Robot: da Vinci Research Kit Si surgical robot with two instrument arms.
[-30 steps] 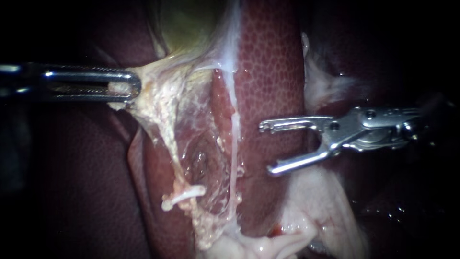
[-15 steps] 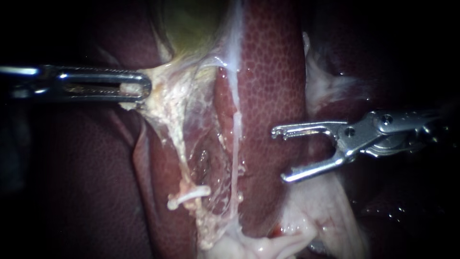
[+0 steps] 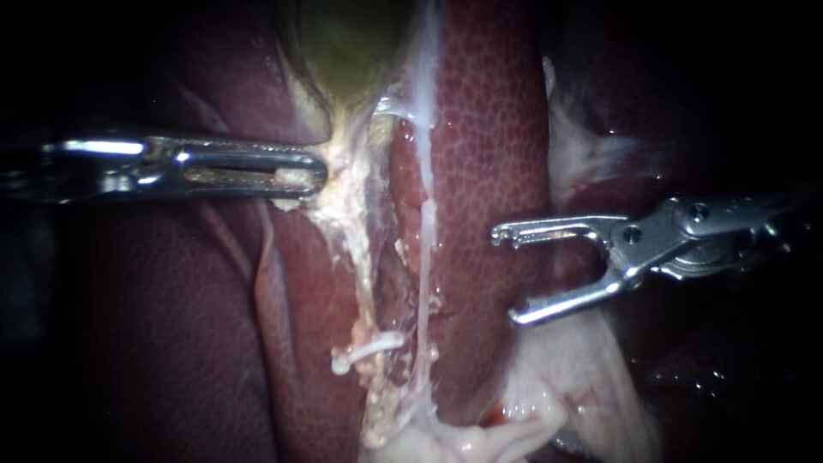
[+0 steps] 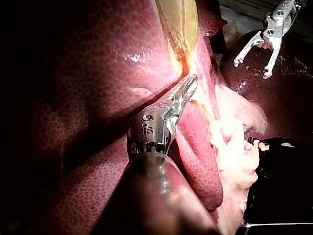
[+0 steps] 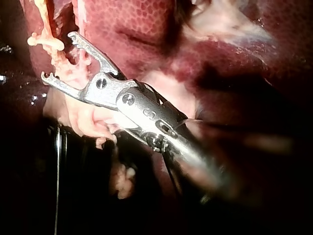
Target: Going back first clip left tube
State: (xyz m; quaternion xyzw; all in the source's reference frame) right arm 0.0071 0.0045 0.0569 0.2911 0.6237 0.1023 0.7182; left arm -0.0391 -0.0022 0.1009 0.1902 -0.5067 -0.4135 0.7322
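Liver [image 3: 489,129] backdrop. Our left instrument [image 3: 300,176] grips tissue [image 3: 343,184] beside tube [image 3: 424,257]; right instrument [image 3: 507,276] open, empty, off tube: pullback looks near done.

Bare liver [image 3: 489,154] lies clear between the gaping pincer of the right instrument [image 3: 506,276] and the thin pale tube [image 3: 424,257]. Past it, the left instrument [image 3: 313,171], clamped on tissue [image 3: 343,201] below the gallbladder [image 3: 351,43], and a white clip across the left tube crowd the cleft.
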